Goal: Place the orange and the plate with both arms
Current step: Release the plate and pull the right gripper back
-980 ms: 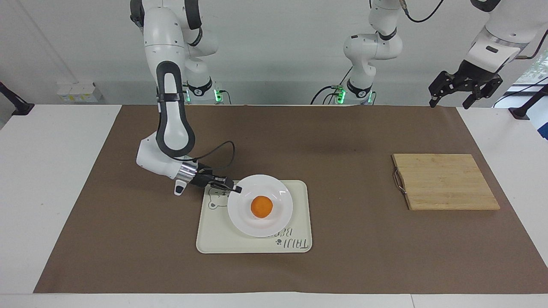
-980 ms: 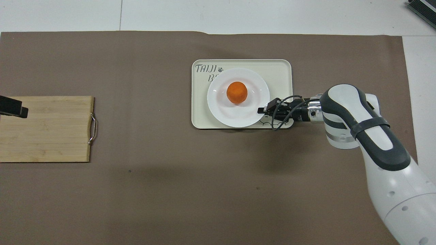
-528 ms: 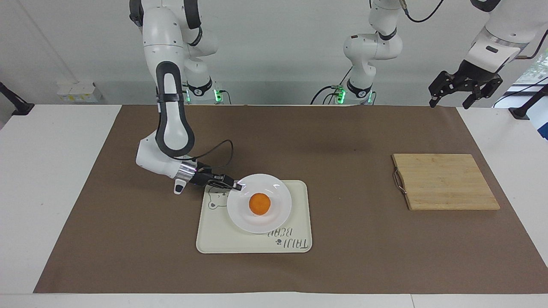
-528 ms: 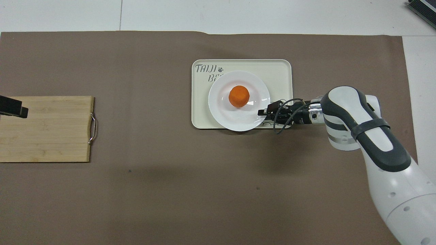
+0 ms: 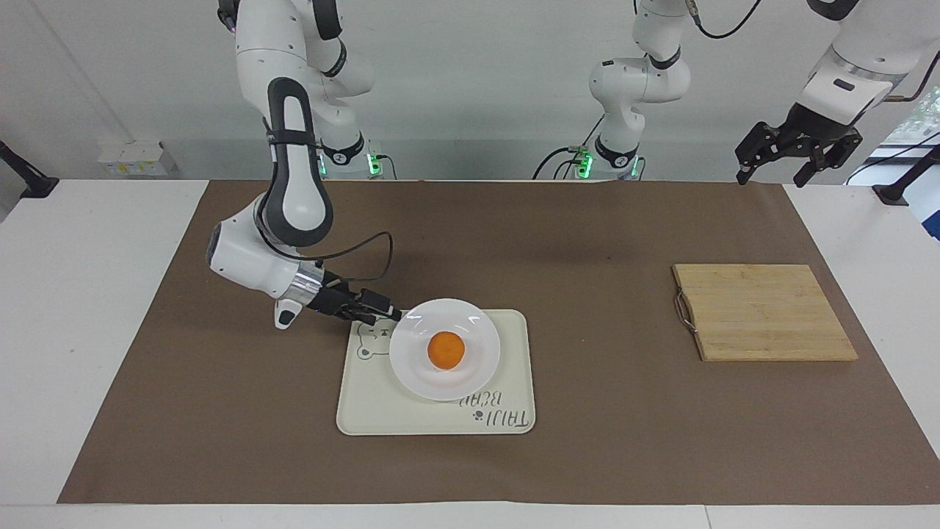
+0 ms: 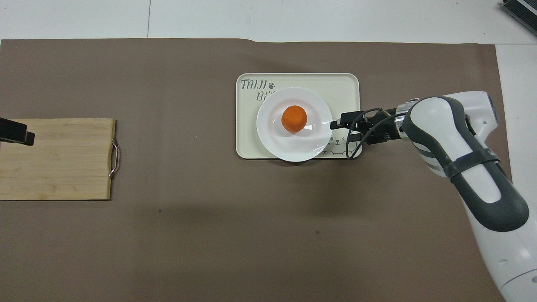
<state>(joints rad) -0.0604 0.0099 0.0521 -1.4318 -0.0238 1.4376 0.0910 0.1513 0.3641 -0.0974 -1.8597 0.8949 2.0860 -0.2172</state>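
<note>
The orange [image 5: 446, 350] lies in the middle of the white plate [image 5: 477, 367]. The plate rests on a cream tray [image 5: 507, 330]. Orange [image 6: 293, 118] and plate [image 6: 293, 147] also show in the overhead view. My right gripper [image 5: 389, 316] is low over the tray's corner toward the right arm's end, just off the plate's rim and apart from it, open and empty; it also shows from above [image 6: 335, 124]. My left gripper [image 5: 797, 158] is open and empty and waits high in the air, over the cutting board's end in the overhead view [image 6: 16, 133].
A wooden cutting board [image 5: 760, 312] with a metal handle lies on the brown mat toward the left arm's end. The cream tray [image 6: 344, 84] carries a bear drawing and lettering. White table surface borders the mat at both ends.
My right gripper lowered the plate flat onto the tray, let go of its rim and drew back toward the right arm's end. The left gripper held still.
</note>
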